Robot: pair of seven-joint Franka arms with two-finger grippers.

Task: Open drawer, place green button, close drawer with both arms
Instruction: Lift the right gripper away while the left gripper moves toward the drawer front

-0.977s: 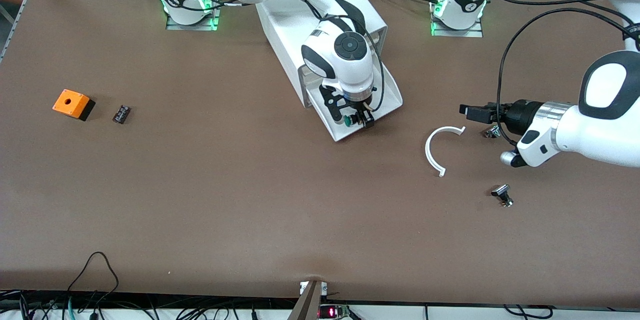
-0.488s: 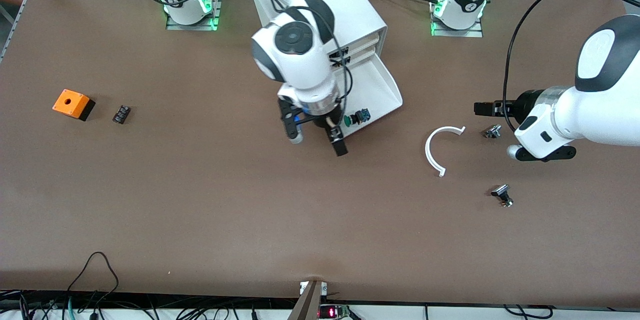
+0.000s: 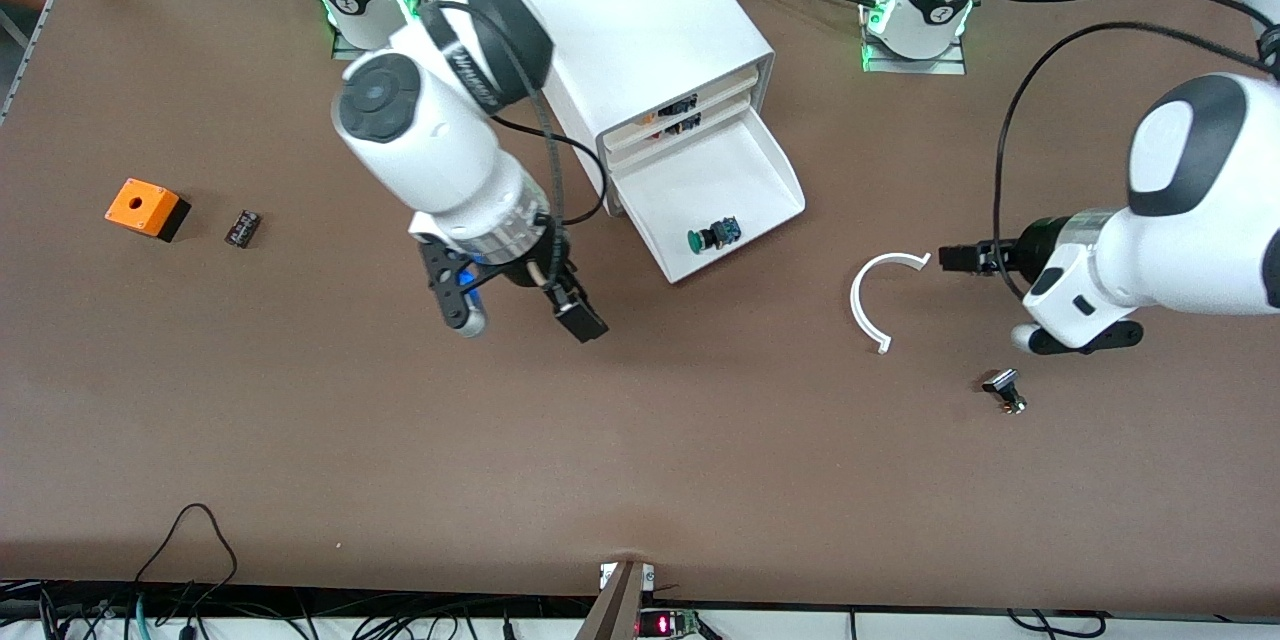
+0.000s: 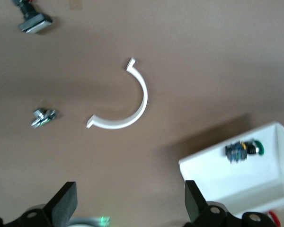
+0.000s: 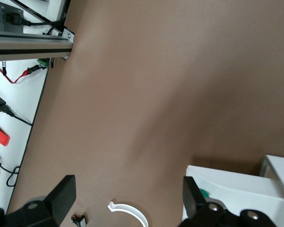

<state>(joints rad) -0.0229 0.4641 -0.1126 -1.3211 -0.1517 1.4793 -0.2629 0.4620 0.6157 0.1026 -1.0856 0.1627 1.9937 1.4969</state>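
Button (image 3: 712,236) lies in my lowest drawer (image 3: 745,170), near the tray's front lip, its green cap pointing toward the right arm's end of the surface; the drawer stands pulled out from the white cabinet (image 3: 625,15).

My right gripper (image 3: 522,315) hangs empty over bare brown surface (image 3: 400,440), beside the drawer toward the right arm's end, with its fingers (image 3: 580,320) spread wide and nothing between them. In the right wrist view the two black fingertips (image 5: 61,196) stand well apart, with the corner of the open drawer (image 5: 227,182) showing past one of them.

My left gripper (image 3: 955,259) is over the surface toward the left arm's end, just beside one tip of a white curved ring piece (image 3: 866,298). In the left wrist view its fingers (image 4: 66,203) are also parted and hold nothing; the ring piece (image 4: 132,113), the button (image 4: 244,150) inside the drawer (image 4: 274,189), and two silver-black knobs (image 4: 43,117) (image 4: 33,20) all show there.

One knob (image 3: 1005,388) lies nearer the front camera than my left gripper. Toward the right arm's end sit an orange box (image 3: 145,208) with a hole and, beside it, a small black part (image 3: 242,227).
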